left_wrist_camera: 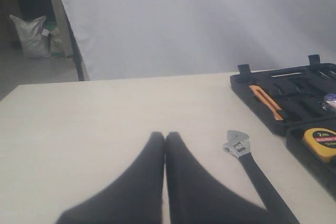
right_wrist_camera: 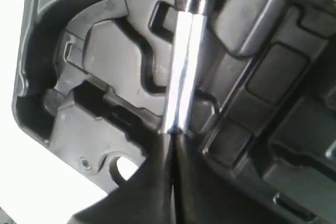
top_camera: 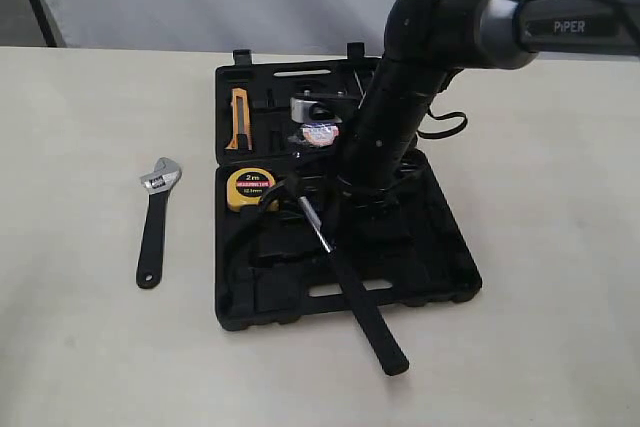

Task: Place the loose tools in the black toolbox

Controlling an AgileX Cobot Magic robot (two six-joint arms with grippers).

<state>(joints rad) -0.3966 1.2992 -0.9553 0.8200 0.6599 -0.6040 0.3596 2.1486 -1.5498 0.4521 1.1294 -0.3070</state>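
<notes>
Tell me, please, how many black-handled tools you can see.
2: the wrench on the table beside the toolbox, and the hammer lying across the toolbox. The arm may hide others.

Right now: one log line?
right gripper: shut at claw hammer shaft | claw hammer: across black toolbox | left gripper: shut, empty | wrench: on table

Gleaming polished metal on hammer [top_camera: 352,289] shaft; toolbox [top_camera: 445,267] matt black moulded plastic; wrench [top_camera: 153,232] jaw silvery, handle dull black.
</notes>
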